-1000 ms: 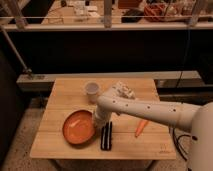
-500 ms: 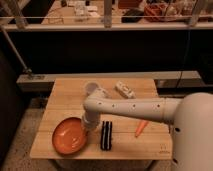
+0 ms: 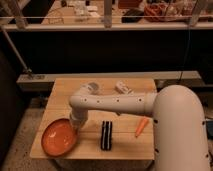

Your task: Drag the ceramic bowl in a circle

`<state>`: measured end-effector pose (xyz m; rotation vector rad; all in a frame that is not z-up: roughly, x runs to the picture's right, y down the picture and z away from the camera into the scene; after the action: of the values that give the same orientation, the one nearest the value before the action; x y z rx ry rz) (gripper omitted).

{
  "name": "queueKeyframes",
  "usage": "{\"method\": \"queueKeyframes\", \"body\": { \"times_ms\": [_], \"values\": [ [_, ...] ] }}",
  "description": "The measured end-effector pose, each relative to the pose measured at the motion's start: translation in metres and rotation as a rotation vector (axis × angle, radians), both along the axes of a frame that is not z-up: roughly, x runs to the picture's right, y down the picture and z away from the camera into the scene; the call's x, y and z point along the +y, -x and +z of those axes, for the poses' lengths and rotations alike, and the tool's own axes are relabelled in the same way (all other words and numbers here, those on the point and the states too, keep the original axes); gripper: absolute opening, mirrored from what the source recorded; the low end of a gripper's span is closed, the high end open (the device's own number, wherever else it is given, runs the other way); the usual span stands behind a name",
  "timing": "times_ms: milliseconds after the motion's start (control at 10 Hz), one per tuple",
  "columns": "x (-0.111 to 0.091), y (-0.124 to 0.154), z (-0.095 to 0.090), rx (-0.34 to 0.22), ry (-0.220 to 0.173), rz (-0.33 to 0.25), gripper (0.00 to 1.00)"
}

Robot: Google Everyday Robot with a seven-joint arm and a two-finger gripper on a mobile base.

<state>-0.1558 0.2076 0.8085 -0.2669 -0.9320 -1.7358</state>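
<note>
You are looking at the gripper (image 3: 75,122) reaching down at the end of the white arm and meeting the ceramic bowl (image 3: 58,137) at its rim. Whether the gripper is clamping that rim or only pressing on it, I cannot tell from here. The bowl is lying just to the left of the gripper and a little nearer the camera, sitting on the front left corner of the wooden table (image 3: 125,150), close to both edges.

I am judging that you are part-way round the circle, at its nearest, leftmost stretch. The next move is asking for a curve away from that corner and towards the far side of the table, with contact on the rim and the bowl flat on the wood. Any further travel left or forward is risking the edge.

To the right of the gripper, near but apart, a black-and-white striped block (image 3: 106,135) is lying; further right is an orange carrot-like piece (image 3: 141,127). You are wanting an arc that passes clear of the block.

The bowl is sitting upright, its mouth facing up. Being round, it is offering no long axis.
</note>
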Motion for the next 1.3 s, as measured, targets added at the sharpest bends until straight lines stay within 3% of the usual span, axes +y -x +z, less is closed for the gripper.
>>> {"method": "queueKeyframes", "body": {
  "times_ms": [500, 700, 1000, 1300],
  "values": [
    [-0.057, -0.008, 0.048, 0.010, -0.035, 0.067, 0.00],
    [-0.071, -0.027, 0.058, 0.038, -0.040, 0.120, 0.00],
    [-0.065, -0.076, 0.054, 0.106, -0.028, 0.199, 0.00],
    [-0.030, -0.123, 0.027, 0.184, -0.006, 0.279, 0.00]
  ]
}}
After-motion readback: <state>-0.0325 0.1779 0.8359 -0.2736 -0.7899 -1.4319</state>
